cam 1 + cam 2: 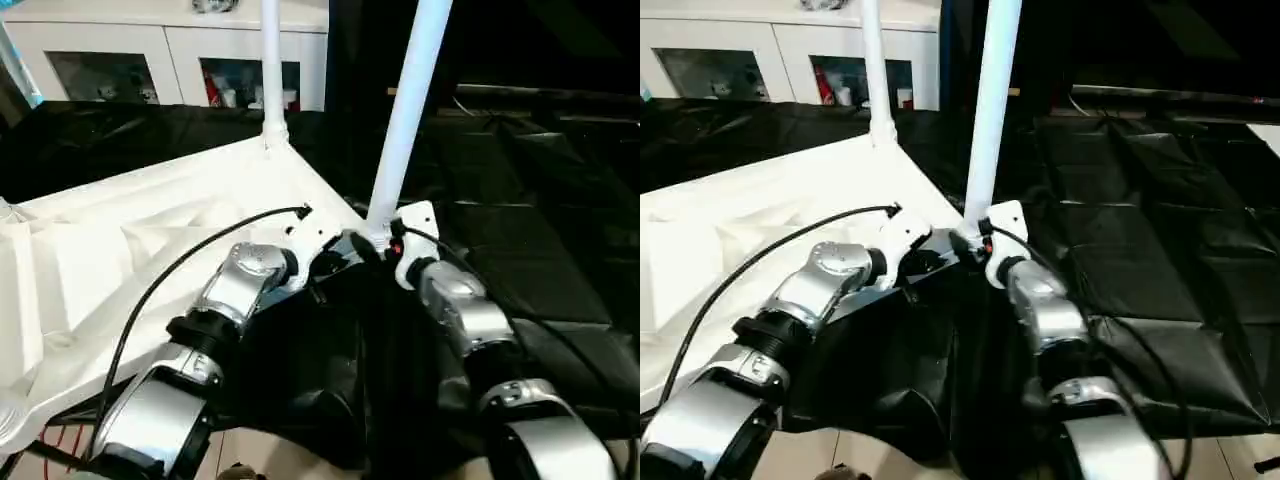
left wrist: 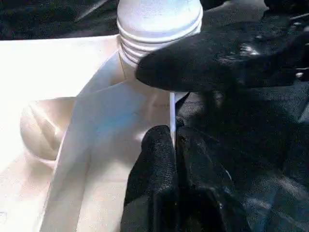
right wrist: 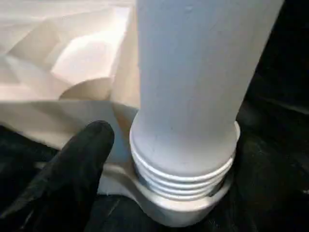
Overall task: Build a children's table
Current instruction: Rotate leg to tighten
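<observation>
Tabletop (image 1: 150, 240) lay upside down on black sheet (image 1: 540, 250), far leg (image 1: 271, 70) already upright. Near-right leg (image 1: 405, 120) stood w/ long axis vertical, threads (image 3: 181, 181) partly in corner socket. Left hand (image 2: 174, 145) was closed, pinching thin tabletop edge. Right hand (image 1: 385, 250) was at leg base, just beyond it & nearer; one finger (image 3: 72, 164) seen, grip can't tell.

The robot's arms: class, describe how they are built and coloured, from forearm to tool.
Both the left arm and the right arm have rounded silver forearm shells joined by black rings. White wrist housings lead to the left tool and right tool, each with two black fingers. A black cable loops along the left arm, and a small red mark shows beside the right wrist.
</observation>
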Motion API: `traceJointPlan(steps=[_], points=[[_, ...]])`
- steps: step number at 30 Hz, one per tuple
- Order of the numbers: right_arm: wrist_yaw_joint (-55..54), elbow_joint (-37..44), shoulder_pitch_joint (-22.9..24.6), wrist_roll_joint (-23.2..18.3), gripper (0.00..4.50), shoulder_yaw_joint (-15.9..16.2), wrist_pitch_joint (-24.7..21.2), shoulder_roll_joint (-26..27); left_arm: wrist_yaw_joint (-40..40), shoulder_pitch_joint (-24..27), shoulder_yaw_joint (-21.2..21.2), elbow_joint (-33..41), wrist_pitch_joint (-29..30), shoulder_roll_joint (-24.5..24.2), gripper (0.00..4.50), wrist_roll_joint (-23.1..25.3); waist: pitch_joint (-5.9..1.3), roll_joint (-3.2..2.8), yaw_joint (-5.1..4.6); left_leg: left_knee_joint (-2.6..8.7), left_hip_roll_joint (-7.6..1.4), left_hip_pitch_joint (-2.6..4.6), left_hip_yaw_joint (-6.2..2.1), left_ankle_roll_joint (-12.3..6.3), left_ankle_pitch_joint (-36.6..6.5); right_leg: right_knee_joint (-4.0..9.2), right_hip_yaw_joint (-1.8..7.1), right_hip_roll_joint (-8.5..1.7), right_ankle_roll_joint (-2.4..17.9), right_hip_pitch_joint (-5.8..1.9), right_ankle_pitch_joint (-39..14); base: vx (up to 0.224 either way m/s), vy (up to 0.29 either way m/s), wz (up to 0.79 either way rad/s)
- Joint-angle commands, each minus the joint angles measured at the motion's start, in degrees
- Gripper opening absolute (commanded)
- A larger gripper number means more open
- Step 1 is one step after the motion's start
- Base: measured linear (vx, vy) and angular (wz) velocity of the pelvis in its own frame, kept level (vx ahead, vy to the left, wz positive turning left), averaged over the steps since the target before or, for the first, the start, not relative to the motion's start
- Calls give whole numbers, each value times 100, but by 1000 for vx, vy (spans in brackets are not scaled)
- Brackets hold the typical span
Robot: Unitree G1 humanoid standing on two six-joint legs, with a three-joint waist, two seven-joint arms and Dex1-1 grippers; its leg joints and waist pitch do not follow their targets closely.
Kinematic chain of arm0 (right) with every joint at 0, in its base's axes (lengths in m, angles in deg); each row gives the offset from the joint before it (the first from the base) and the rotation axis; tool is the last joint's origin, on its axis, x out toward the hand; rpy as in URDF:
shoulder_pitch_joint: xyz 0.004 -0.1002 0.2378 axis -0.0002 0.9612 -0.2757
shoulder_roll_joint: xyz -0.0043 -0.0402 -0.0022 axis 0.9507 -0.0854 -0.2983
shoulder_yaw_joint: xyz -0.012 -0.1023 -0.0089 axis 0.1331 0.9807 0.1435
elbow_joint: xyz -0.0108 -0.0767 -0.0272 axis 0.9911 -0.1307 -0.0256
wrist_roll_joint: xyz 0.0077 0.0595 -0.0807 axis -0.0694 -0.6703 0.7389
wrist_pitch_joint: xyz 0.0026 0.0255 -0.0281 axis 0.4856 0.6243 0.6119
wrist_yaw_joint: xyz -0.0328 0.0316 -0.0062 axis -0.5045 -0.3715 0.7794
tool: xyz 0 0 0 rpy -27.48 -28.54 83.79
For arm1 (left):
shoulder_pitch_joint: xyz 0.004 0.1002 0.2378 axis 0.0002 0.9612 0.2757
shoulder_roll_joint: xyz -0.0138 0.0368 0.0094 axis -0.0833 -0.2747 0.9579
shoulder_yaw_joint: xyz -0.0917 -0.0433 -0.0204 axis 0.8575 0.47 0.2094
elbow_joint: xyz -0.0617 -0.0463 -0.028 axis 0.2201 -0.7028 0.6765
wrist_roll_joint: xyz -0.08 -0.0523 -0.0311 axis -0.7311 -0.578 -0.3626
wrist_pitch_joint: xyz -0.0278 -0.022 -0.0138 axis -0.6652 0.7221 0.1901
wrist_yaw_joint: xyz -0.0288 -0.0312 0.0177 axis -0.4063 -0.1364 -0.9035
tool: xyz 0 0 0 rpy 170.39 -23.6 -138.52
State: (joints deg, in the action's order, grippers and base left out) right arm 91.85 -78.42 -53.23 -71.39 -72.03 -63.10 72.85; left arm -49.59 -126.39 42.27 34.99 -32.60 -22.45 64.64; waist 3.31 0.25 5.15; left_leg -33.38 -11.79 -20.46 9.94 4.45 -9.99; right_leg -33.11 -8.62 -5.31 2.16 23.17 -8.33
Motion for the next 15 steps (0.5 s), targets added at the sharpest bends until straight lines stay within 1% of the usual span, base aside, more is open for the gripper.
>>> traceJointPlan(steps=[1,3,4,5,6,7,9,10,12,13,15], points=[[631,315,88,-36,446,176,-85,-206,-427,75,-10,367,-452,16,0,-343,-448,58,30,324,-157,5,-22,-460,-959,384,378,-410,783,-385,-1711,0,0,0],[1208,570,206,-90,446,291,-163,-498,-680,162,-39,493,-498,-86,0,-399,-446,55,51,318,-160,14,-22,-496,-1000,398,374,-402,767,-387,-1748,0,0,0],[1432,667,252,-96,446,337,-172,-604,-810,203,-59,548,-527,-136,0,-420,-447,52,53,320,-167,7,-24,-510,-1007,383,375,-400,776,-393,-1725,0,0,0],[1672,799,312,-118,446,393,-163,-712,-1024,275,-98,665,-541,-212,0,-461,-436,51,65,323,-166,12,-21,-506,-1082,405,368,-398,743,-378,-1841,0,0,0],[1672,799,312,-118,446,393,-163,-712,-1024,275,-98,665,-541,-212,0,-461,-434,52,68,326,-169,16,-23,-489,-1105,410,367,-404,734,-375,-1905,0,0,0],[1833,883,347,-162,446,415,-181,-781,-1162,328,-133,754,-541,-276,0,-480,-431,40,68,324,-164,19,-19,-479,-1123,421,368,-403,724,-368,-1967,0,0,0],[2111,998,391,-218,446,440,-180,-910,-1461,451,-214,948,-546,-428,0,-513,-434,38,86,329,-176,29,-29,-440,-1161,426,366,-412,701,-366,-2065,0,0,0],[2191,1032,400,-224,446,455,-171,-972,-1593,518,-248,1059,-524,-508,0,-529,-431,33,89,337,-192,29,-35,-426,-1192,424,368,-415,720,-360,-2070,0,0,0],[2282,1078,412,-241,446,467,-184,-1031,-1741,589,-276,1175,-508,-587,0,-555,-428,24,101,341,-195,37,-35,-388,-1215,419,373,-406,736,-348,-2055,0,0,0],[2460,1157,437,-298,446,482,-248,-1097,-2001,695,-310,1349,-478,-708,0,-619,-428,28,110,342,-196,41,-34,-380,-1230,420,372,-405,733,-349,-2065,0,0,0],[2711,1269,489,-342,446,537,-323,-1172,-2256,807,-341,1527,-455,-838,0,-677,-433,26,127,346,-210,43,-36,-376,-1223,399,379,-409,755,-351,-1989,0,0,0]])
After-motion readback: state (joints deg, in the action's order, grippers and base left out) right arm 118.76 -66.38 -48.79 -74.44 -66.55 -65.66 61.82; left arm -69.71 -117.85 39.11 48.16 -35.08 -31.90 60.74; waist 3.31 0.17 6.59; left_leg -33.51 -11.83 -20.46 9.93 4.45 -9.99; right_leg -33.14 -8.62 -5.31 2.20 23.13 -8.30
